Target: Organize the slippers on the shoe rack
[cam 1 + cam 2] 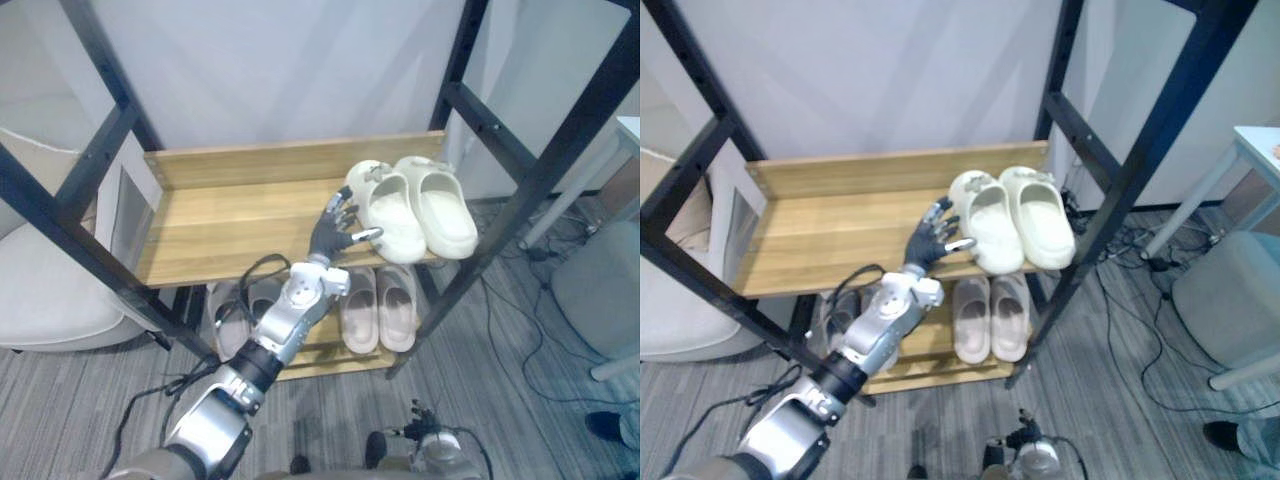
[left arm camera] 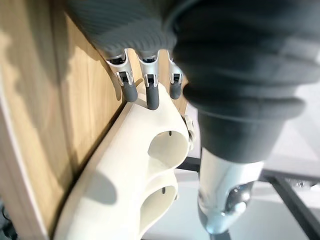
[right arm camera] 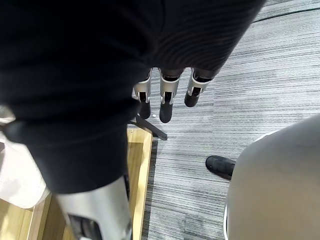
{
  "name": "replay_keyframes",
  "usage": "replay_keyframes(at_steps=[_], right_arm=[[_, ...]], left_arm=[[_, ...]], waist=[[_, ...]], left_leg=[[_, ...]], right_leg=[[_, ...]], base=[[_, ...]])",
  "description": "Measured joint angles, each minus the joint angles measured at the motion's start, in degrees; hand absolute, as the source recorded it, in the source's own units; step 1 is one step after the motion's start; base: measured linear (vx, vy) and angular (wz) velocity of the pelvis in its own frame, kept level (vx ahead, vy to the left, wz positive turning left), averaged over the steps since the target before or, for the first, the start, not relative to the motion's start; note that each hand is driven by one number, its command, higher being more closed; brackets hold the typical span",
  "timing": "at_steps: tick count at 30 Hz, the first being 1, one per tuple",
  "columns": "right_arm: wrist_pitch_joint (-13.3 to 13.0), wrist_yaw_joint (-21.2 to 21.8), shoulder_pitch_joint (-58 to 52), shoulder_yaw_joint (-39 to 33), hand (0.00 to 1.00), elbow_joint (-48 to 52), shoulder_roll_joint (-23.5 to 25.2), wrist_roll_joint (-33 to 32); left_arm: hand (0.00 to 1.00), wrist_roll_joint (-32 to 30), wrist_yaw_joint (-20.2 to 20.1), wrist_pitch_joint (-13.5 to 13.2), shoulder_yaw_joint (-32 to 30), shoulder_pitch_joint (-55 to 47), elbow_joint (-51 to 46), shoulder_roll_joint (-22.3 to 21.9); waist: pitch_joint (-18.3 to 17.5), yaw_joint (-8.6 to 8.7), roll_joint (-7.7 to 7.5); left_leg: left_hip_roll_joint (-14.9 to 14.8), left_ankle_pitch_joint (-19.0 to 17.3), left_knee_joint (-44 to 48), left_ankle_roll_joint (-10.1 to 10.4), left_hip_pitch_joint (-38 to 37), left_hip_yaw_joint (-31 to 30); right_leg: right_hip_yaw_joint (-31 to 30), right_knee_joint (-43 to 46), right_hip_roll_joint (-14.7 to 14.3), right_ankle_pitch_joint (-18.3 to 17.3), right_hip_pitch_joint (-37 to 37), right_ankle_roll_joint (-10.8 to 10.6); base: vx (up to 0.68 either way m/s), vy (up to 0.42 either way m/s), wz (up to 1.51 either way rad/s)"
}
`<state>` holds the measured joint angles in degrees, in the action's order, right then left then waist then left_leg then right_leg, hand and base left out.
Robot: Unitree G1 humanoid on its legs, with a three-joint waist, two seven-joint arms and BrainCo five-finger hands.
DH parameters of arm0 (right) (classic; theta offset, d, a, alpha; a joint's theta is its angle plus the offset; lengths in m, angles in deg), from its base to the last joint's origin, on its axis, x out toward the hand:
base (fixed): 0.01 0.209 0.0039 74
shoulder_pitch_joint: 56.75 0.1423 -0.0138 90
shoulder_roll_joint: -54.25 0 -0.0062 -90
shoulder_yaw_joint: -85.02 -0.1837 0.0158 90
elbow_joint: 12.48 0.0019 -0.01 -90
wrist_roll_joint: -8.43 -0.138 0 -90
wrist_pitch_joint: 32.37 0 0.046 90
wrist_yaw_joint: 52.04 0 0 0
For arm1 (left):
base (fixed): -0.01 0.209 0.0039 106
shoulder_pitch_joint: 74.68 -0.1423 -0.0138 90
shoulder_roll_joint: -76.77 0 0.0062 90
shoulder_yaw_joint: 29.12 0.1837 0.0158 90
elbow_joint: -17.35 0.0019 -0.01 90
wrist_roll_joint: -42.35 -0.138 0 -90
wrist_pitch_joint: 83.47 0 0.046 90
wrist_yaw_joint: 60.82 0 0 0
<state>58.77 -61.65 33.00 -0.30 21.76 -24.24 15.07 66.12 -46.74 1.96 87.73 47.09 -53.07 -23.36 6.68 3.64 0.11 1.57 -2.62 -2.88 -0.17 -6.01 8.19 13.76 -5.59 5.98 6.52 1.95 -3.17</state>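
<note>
Left hand (image 1: 331, 237), fingers straight and apart, is touching the cream slippers (image 1: 418, 212) lying at its three o'clock, running twelve-to-six.

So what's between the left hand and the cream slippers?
Nothing: in the left wrist view, fingertips of the left hand appear to touch the near cream slipper directly.
</note>
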Motion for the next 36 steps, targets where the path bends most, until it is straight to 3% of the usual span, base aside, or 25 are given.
replay_keyframes(at_steps=[7,12,17,22,29,36], right_arm=[[0.1,0.6,0.3,0.1,0.0,-0.5,0.0,0.0],[0.5,0.7,0.2,0.1,0.0,-2.0,0.1,0.0],[0.5,0.7,0.2,0.8,0.0,-3.3,0.3,0.0],[0.5,0.6,0.3,2.4,0.0,-3.9,0.4,0.0],[0.5,0.6,0.2,3.7,0.0,-4.0,0.5,0.2],[0.4,0.6,-0.1,4.5,0.0,-4.1,1.0,0.3]], left_arm=[[0.0,-2.2,-2.8,-0.1,0.2,-2.2,-14.0,1.8],[0.0,-1.9,-5.2,-0.7,4.1,-3.4,-24.1,1.7],[0.0,2.4,-8.0,-1.5,9.3,-8.8,-29.6,0.9],[0.0,6.2,-11.1,-1.0,12.9,-16.2,-29.5,1.0],[0.0,6.5,-13.7,1.4,13.4,-30.0,-19.0,2.3],[0.0,-2.0,-14.4,2.6,5.7,-39.5,-4.3,2.5]], waist=[[-0.4,-0.56,0.12],[-1.5,-2.37,0.31],[-2.7,-3.84,0.46],[-3.5,-4.15,0.71],[-3.9,-4.35,0.7],[-3.7,-5.43,-0.26]], left_leg=[[0.1,0.1,0.2,-0.2,0.9,-2.2],[0.4,0.2,1.3,-0.3,2.0,-4.8],[1.2,0.4,2.1,-0.6,2.1,-7.2],[1.4,0.3,2.1,-0.3,1.7,-7.7],[0.9,0.4,1.9,0.0,0.3,-7.1],[0.0,0.0,2.0,0.8,-0.3,-6.4]], right_leg=[[1.5,0.0,0.3,-0.2,0.0,-0.2],[4.2,0.4,0.9,-0.3,0.7,-0.3],[6.0,0.5,1.6,-0.9,2.2,-0.4],[6.6,0.5,1.7,-1.2,2.9,-0.4],[6.3,0.3,1.2,-2.1,4.1,-0.4],[5.5,0.2,0.3,-2.2,4.5,-0.2]], base=[[0.01,0.0,0.13],[0.01,0.005,0.31],[-0.05,0.011,0.25],[-0.06,0.01,0.06],[-0.04,0.006,-0.06],[0.0,0.0,-0.04]])
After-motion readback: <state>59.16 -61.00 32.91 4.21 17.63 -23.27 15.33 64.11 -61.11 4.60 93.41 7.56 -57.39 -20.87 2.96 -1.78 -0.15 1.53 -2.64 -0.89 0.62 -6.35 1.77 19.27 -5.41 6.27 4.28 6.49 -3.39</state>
